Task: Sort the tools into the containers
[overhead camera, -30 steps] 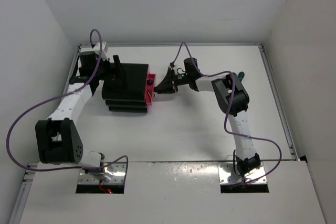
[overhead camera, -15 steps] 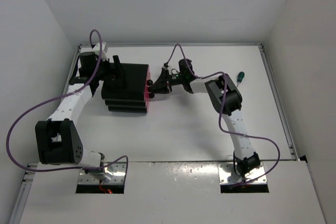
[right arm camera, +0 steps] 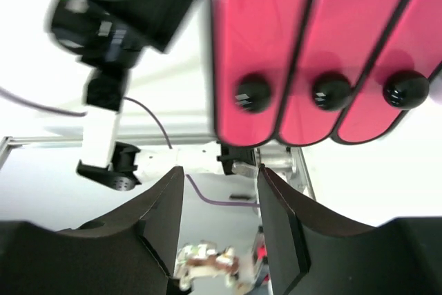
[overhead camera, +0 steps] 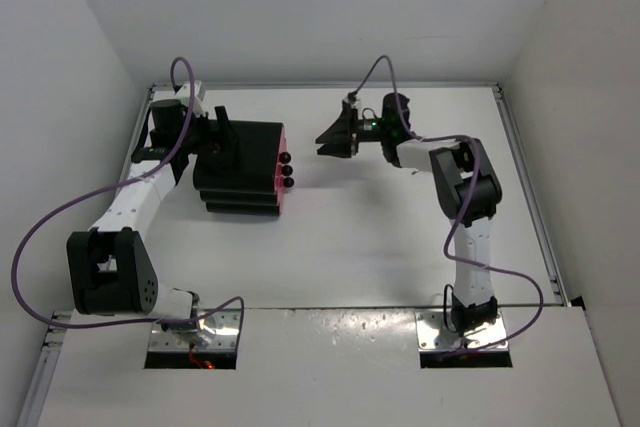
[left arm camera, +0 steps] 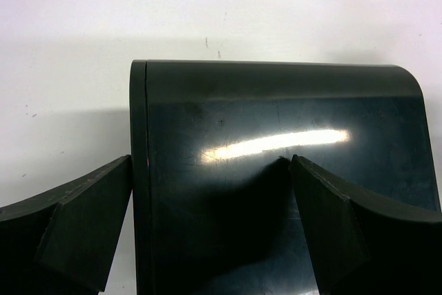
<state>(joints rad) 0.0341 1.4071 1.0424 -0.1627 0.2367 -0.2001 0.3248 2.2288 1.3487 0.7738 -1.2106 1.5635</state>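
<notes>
my right gripper (right arm camera: 221, 174): fingers apart, nothing between them. it hangs off the cabinet (overhead camera: 240, 162) on its drawer side, well apart from it, facing the fronts. the three pink drawers (right arm camera: 304, 46) sit in the cabinet with fronts level, a black knob (right arm camera: 253, 92) on each. my left gripper (left arm camera: 207, 167): at the cabinet's back, fingers spread, one just beside the cabinet's edge, the other over its glossy black wall. can't tell if either presses on it.
</notes>
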